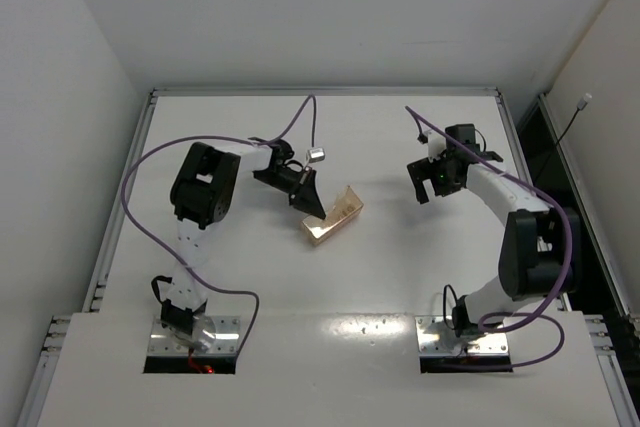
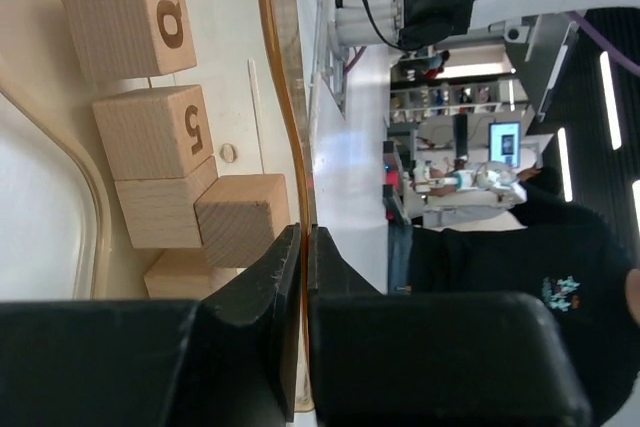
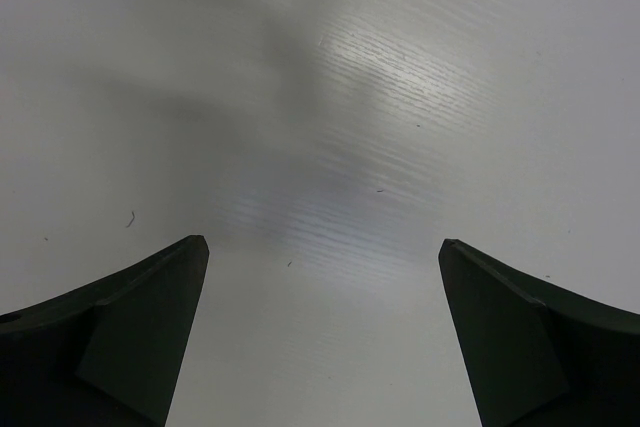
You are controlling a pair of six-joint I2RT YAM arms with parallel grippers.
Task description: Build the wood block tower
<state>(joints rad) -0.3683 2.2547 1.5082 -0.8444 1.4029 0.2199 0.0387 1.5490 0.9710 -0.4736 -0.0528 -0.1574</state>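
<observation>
Left claw (image 2: pixel 302 237) pinching translucent box (image 2: pixel 280 67) wall, right claw (image 3: pixel 322 243) wide, wooden cubes (image 2: pixel 150 132) inside, lowest half hidden.

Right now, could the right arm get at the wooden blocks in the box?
Probably yes. The right gripper hangs open over the table, with nothing visible between it and the box. The left gripper pinches one box wall, seemingly leaving the blocks open from above.
</observation>
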